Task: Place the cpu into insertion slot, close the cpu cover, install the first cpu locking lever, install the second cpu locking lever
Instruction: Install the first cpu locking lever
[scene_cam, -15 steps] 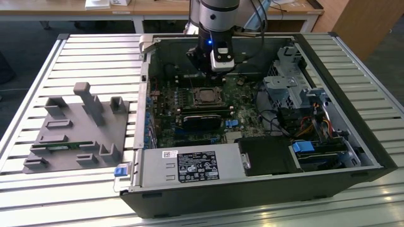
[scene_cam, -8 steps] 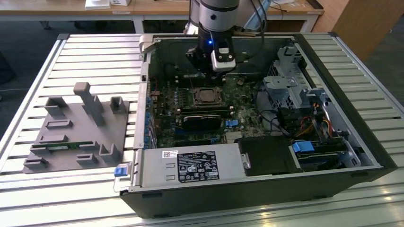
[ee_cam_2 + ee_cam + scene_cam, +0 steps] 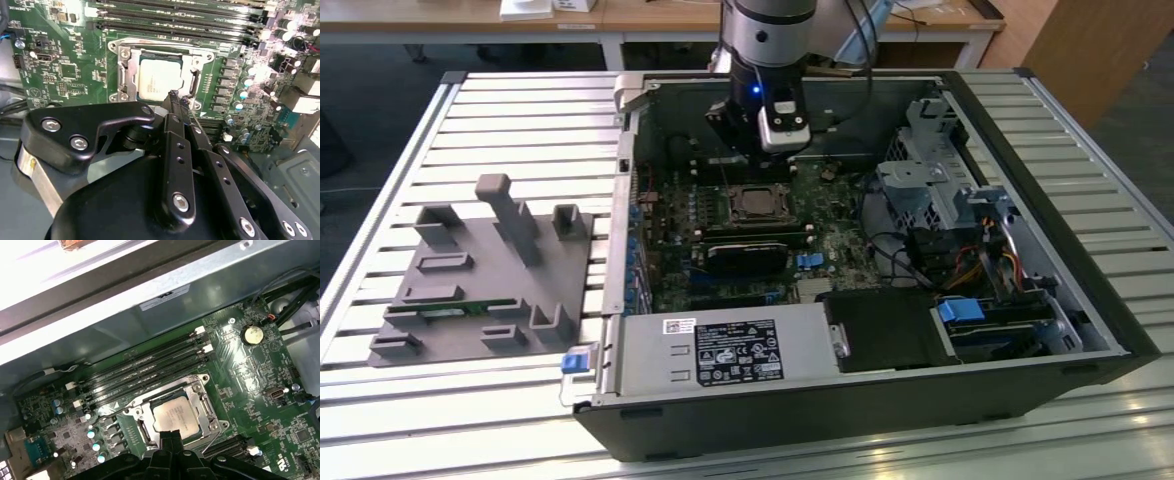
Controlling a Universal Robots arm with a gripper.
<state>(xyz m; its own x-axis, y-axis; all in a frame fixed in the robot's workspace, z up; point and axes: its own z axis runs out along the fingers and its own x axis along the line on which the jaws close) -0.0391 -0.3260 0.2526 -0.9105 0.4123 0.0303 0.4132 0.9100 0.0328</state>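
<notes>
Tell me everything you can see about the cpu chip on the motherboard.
The cpu is a flat square chip with a pale silvery metal face. It lies flat in the socket, its edges framed by the silvery cover. The gripper, shut, hangs at one edge; whether it touches cannot be told.

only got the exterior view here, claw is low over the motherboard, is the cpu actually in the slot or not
Observer: Yes. In both wrist views the cpu sits in the insertion slot, pale metal face up.
Operator: cover up or down
Observer: Down. In the second wrist view the cpu cover lies flat as a silvery frame around the chip.
Operator: what's it gripping
Observer: The claw is shut, its tips at the socket's edge beside the chip. Nothing is pinched between them.
</notes>
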